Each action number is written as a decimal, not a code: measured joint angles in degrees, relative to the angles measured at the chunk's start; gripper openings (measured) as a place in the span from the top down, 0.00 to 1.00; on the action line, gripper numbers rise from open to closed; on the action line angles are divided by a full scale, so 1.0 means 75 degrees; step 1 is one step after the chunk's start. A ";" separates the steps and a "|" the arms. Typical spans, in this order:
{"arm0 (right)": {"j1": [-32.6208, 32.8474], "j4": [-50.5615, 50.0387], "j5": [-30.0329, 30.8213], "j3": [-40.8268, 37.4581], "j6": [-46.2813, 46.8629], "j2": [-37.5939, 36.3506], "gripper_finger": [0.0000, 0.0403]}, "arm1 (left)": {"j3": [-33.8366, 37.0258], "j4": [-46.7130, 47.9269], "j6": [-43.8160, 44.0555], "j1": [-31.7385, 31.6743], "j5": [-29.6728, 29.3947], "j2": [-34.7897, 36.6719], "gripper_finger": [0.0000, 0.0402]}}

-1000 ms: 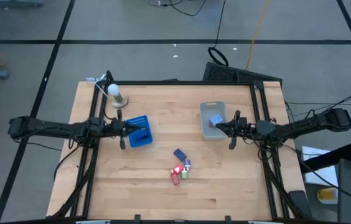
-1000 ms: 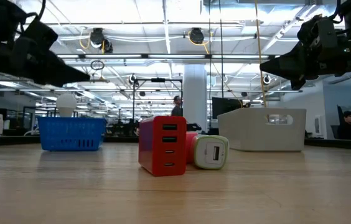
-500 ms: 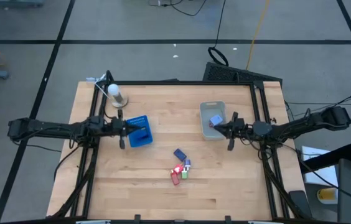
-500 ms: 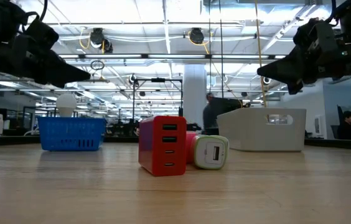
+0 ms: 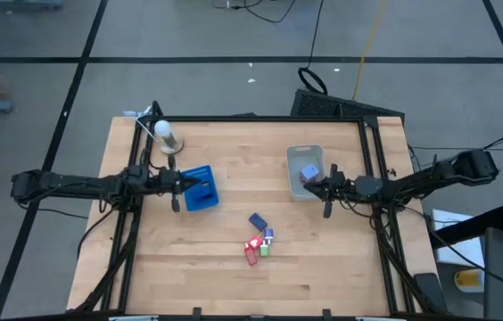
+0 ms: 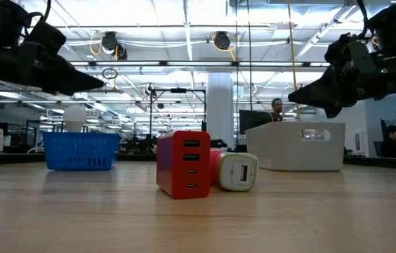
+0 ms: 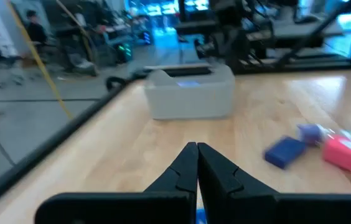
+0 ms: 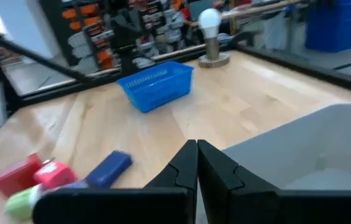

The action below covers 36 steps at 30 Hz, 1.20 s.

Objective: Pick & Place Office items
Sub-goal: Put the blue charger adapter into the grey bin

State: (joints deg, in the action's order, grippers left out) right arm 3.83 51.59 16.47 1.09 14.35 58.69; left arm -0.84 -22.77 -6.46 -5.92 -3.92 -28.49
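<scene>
Since the earlier high view the right tool [image 5: 309, 186] has come down a little, its tip still at the near wall of the clear bin [image 5: 304, 159]; the left tool [image 5: 207, 185] has stayed put. Both tools have their fingers pressed together with nothing between them.

From the right tool, a blue item [image 5: 309, 173] lies just to the side of the tip, inside the bin. The loose office items [image 5: 259, 241] sit on the bare table [image 5: 341, 267] ahead of and below it, well apart: a dark blue block [image 5: 257, 220], then a tight cluster of a red block [image 6: 183, 164], a pink piece [image 8: 52, 174] and a pale green one [image 6: 238, 172].

From the left tool, which hovers over the blue basket [image 5: 200, 189], the same cluster lies ahead and off to one side, between the two tools. A white bulb on a stand [image 5: 165, 135] stands behind the basket. People [image 6: 276, 107] show in the room beyond.
</scene>
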 joint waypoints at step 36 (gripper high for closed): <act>0.0990 -0.3635 -0.0027 0.4164 -0.1213 0.1428 0.85 | -0.0070 -0.0822 0.1530 -0.0550 0.0518 0.0000 0.98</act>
State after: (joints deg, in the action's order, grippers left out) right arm 11.25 24.33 16.26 32.32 5.26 69.41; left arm -1.37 -28.94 5.02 -10.04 -0.03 -28.49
